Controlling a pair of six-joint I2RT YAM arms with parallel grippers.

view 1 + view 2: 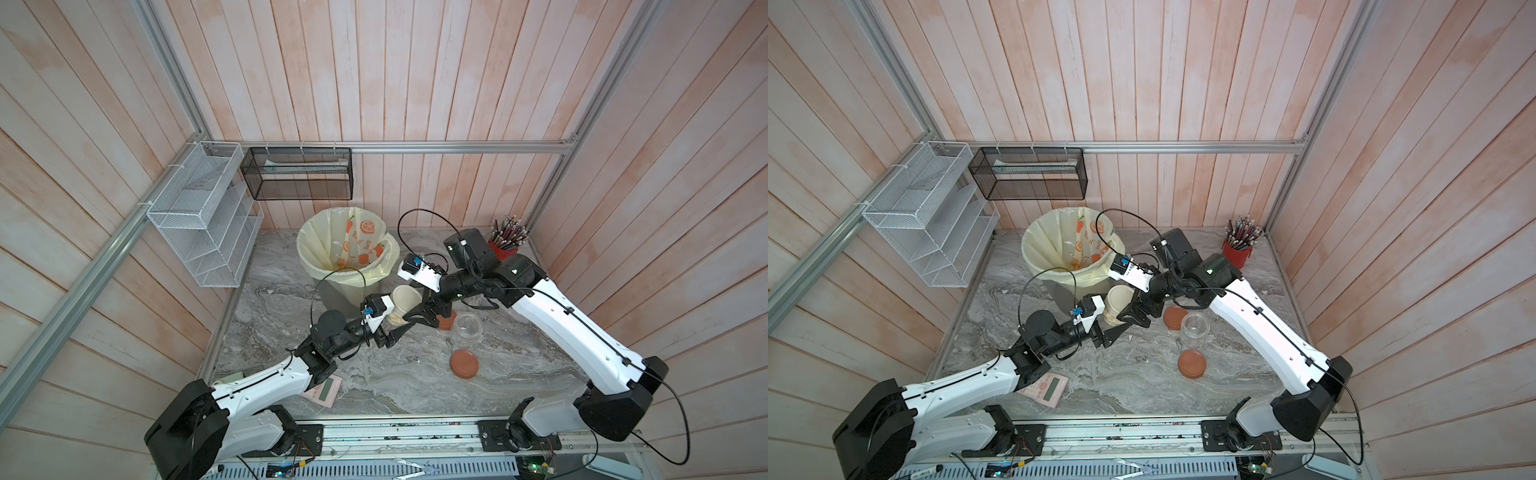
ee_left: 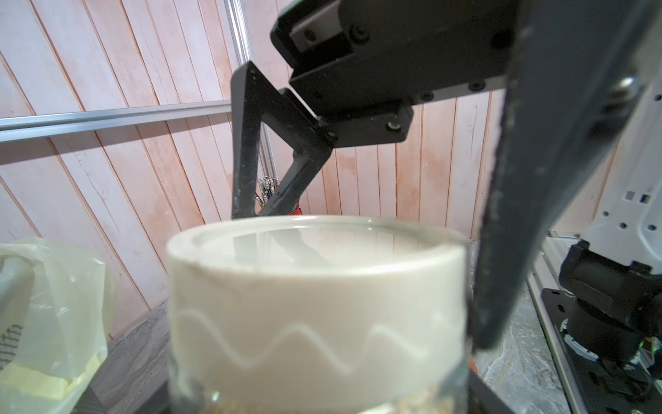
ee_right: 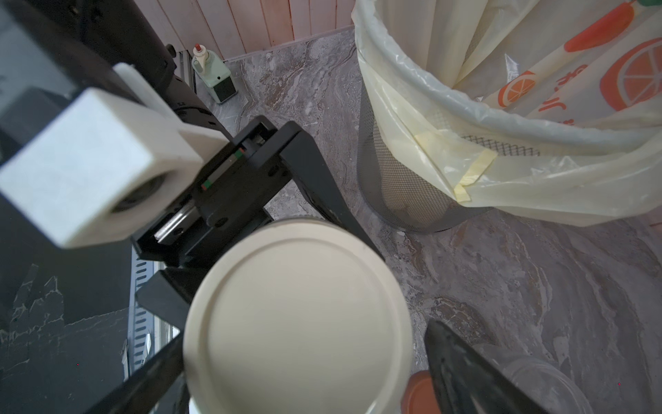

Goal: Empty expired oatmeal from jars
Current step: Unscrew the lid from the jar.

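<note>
The cream-lidded jar (image 1: 405, 300) is gripped round its clear body, below the lid, by the fingers of the left gripper (image 1: 400, 327). They are closed on the glass from either side. This grip is judged to brace the jar so that its lid can be turned without the body spinning.

The right gripper (image 1: 420, 313) is poised at the cream lid (image 3: 297, 322). Its fingers (image 3: 462, 372) are spread wide and straddle the rim without clamping it, and a gap shows on at least one side. The jar is held just in front of the lined bin (image 1: 332, 253), presumably so that little travel is needed once it can be tipped.

The jar's axis runs close to vertical, with the lid uppermost and facing the right wrist camera. The oatmeal (image 1: 1111, 319) reaches up to just below the lid. A slight lean of the lid toward the bin is suggested in both top views, but perspective may account for it. Whether the base rests on the tabletop (image 1: 374, 386) cannot be told.

Just beside the right gripper, a lidless empty jar (image 1: 468, 327) stands mouth up. A loose terracotta lid (image 1: 464, 364) lies flat in front of it, set clear of the working spot. A second terracotta lid (image 1: 1174, 318) is partly hidden by the right gripper, and the jar beneath it cannot be made out.
</note>
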